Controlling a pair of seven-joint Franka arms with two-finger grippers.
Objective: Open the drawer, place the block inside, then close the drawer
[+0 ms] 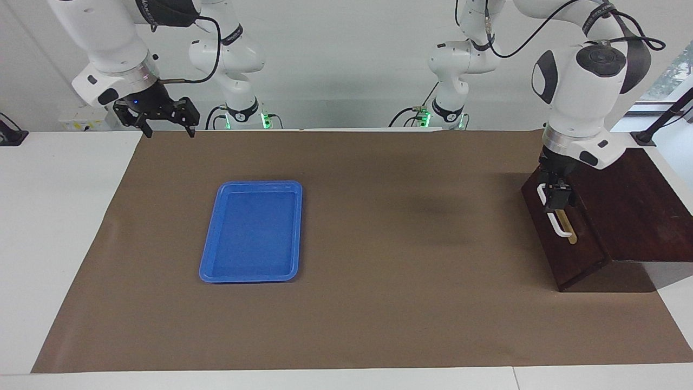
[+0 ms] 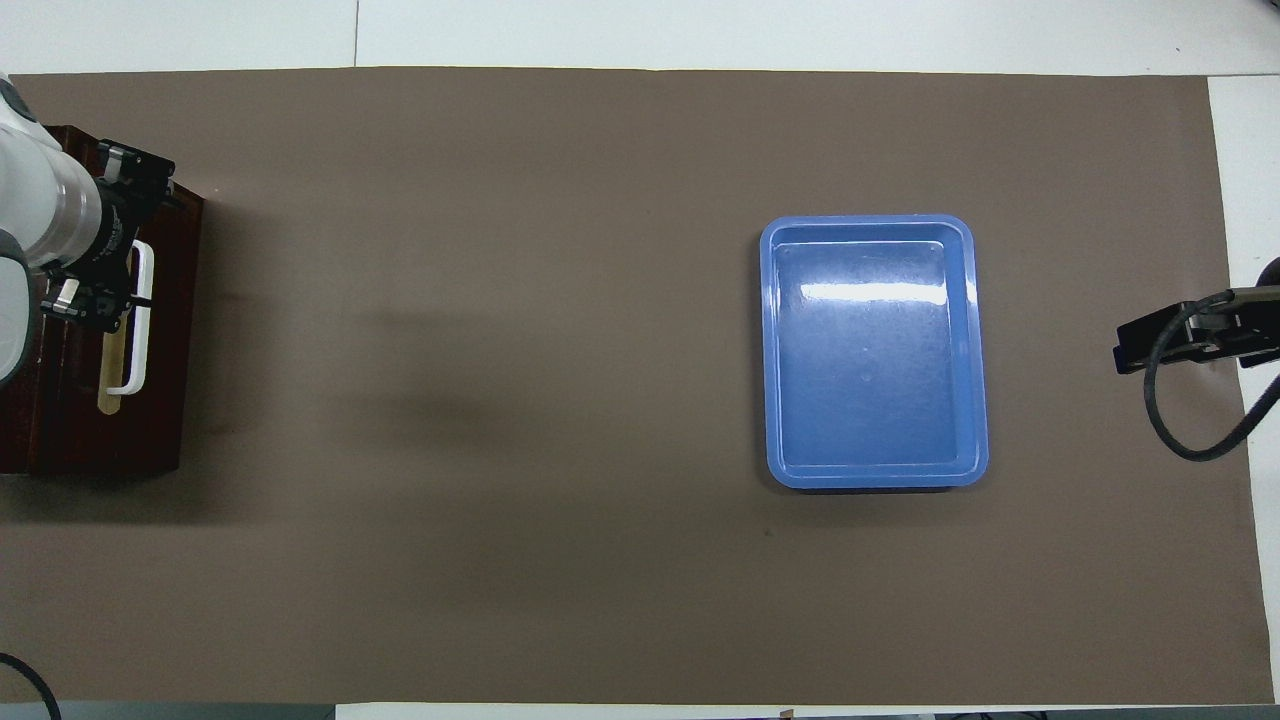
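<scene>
The dark brown drawer point(image 1: 576, 265) point(image 2: 160, 420) sits at the left arm's end of the table. It looks shut, with no pale interior showing. My left gripper point(image 1: 556, 206) point(image 2: 100, 300) hangs open over its white bar handle point(image 1: 563, 230) point(image 2: 135, 370), covering part of the bar, and whether it touches the bar I cannot tell. My right gripper point(image 1: 168, 131) point(image 2: 1160, 342) waits open and empty in the air at the right arm's end of the table. The block is out of view.
An empty blue tray point(image 1: 252, 233) point(image 2: 875, 350) lies on the brown mat point(image 1: 406, 303) toward the right arm's end. White tabletop borders the mat on all sides.
</scene>
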